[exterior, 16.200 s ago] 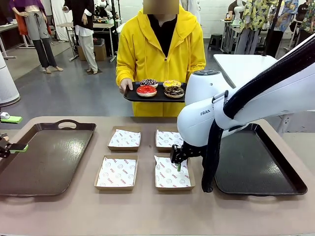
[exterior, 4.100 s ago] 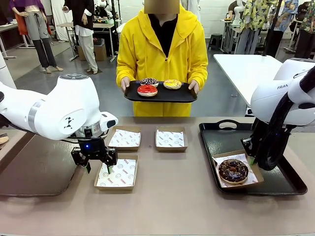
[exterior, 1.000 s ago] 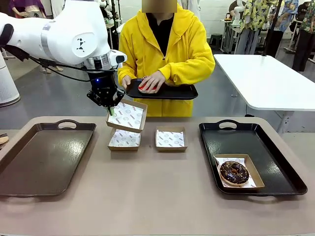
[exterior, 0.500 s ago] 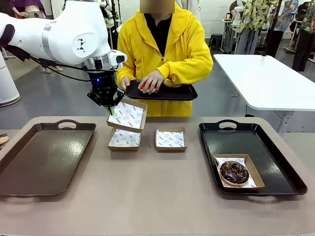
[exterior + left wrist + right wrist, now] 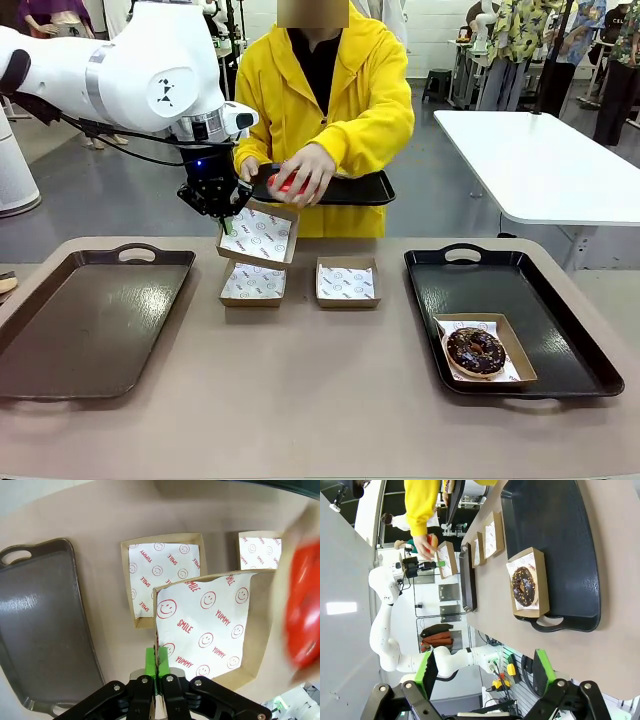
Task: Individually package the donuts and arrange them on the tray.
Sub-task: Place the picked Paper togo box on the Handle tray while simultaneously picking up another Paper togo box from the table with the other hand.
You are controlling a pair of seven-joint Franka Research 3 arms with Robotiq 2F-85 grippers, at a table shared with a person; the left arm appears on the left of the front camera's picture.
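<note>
One glossy red donut (image 5: 301, 611) in person's hand (image 5: 305, 170) near box (image 5: 257, 235) pinched between left fingers (image 5: 151, 660); right fingers (image 5: 543, 669) spread.

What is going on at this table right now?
The left arm's fingers pinch the edge of a paper-lined box, held up off the table near the person. The person's hand holds the red donut over a black serving tray, close to that box. A chocolate donut sits boxed on the right tray. Two more lined boxes lie on the table. The right arm's fingers stand open.
</note>
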